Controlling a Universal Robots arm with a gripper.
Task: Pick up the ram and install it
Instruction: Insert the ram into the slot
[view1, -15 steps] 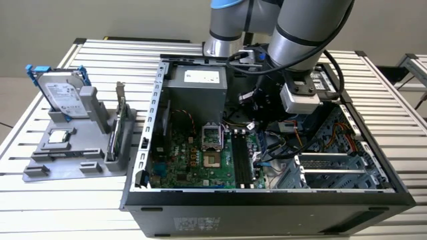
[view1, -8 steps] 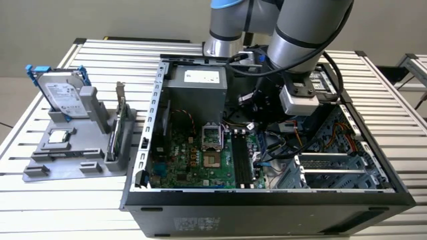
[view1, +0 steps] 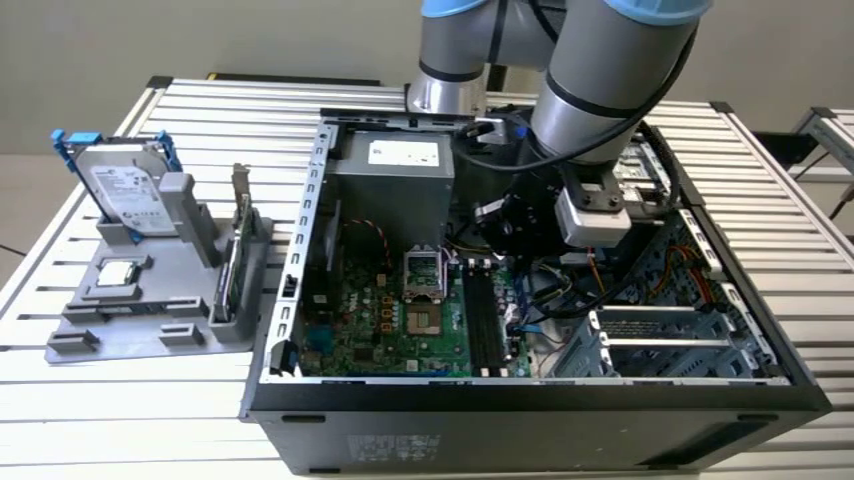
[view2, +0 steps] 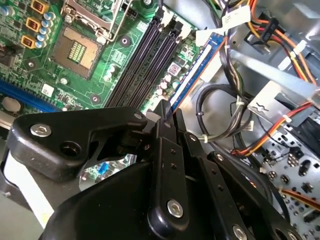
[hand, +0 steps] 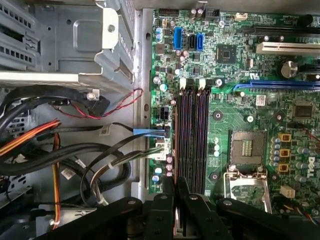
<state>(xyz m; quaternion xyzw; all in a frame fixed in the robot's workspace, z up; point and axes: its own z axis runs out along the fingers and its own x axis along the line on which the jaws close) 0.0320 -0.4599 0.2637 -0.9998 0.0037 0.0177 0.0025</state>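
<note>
The ram (view2: 196, 66) is a thin blue-edged stick seen edge-on, and my gripper (view2: 165, 106) is shut on its near end. It runs parallel to the black memory slots (view2: 145, 60), just beside them on the side toward the cables. I cannot tell whether it is touching a slot. In the first wrist view the gripper (hand: 175, 184) sits at the end of the memory slots (hand: 195, 135). In the exterior view the gripper (view1: 511, 232) reaches down inside the open computer case (view1: 534, 400), above the green motherboard (view1: 400, 320).
Bundled black, orange and yellow cables (view2: 235, 115) and a metal drive cage (hand: 75, 45) crowd the side next to the slots. The processor socket (hand: 247, 147) lies on the other side. Outside the case, a grey holder (view1: 134, 320) carries a hard drive (view1: 127, 190) and an expansion card (view1: 238, 255).
</note>
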